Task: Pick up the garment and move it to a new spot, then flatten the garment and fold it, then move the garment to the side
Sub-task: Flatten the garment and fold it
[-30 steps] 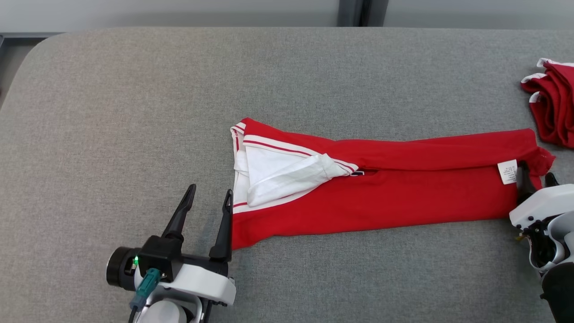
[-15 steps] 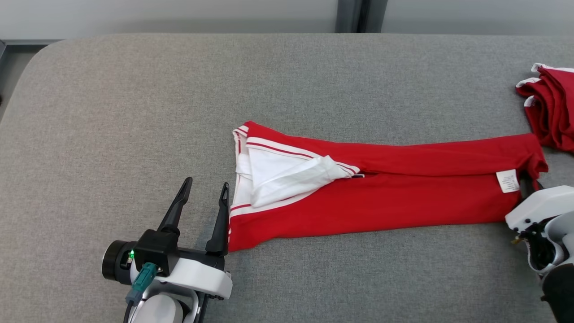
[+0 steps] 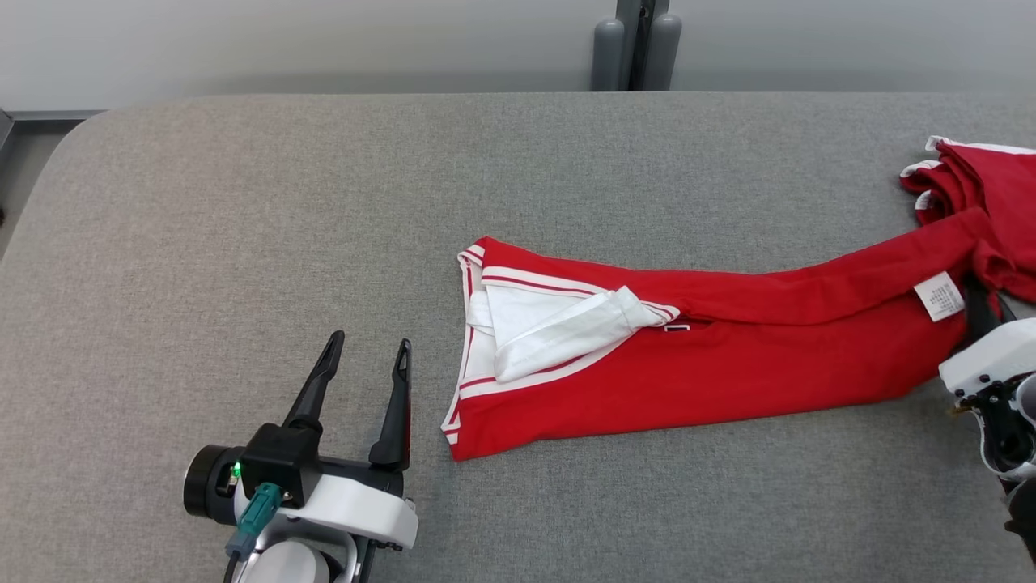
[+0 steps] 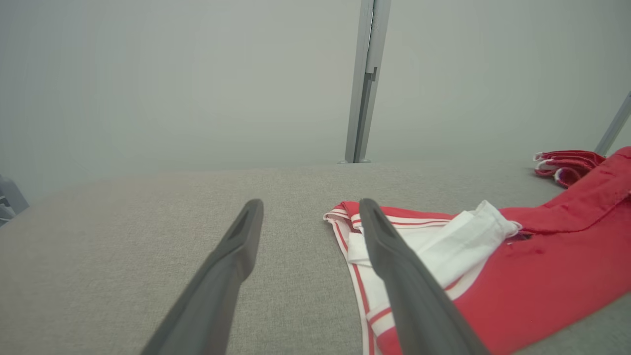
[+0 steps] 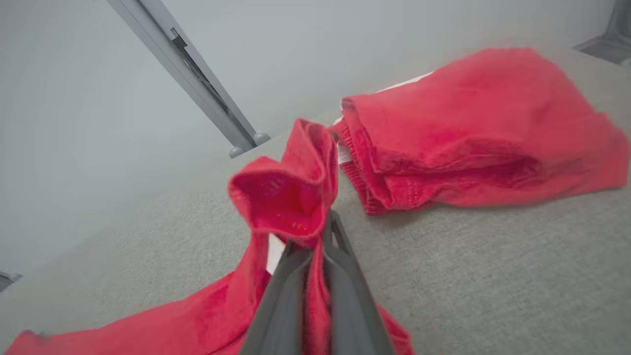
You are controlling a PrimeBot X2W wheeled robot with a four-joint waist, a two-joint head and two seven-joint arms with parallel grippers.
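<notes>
One red garment (image 3: 728,364) lies across the counter (image 3: 243,202); the right hand (image 5: 329,231), clenched on its raised right end, should drag slowly, clear of the red pile (image 3: 995,178), left hand (image 3: 368,356) released nearby.

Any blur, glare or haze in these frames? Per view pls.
Head view: sharp, even light, no glare, faint shadow at the left gripper. Left wrist view: hazy, low contrast, fingers soft. Right wrist view: garment and the red pile smeared, likely motion blur.
</notes>
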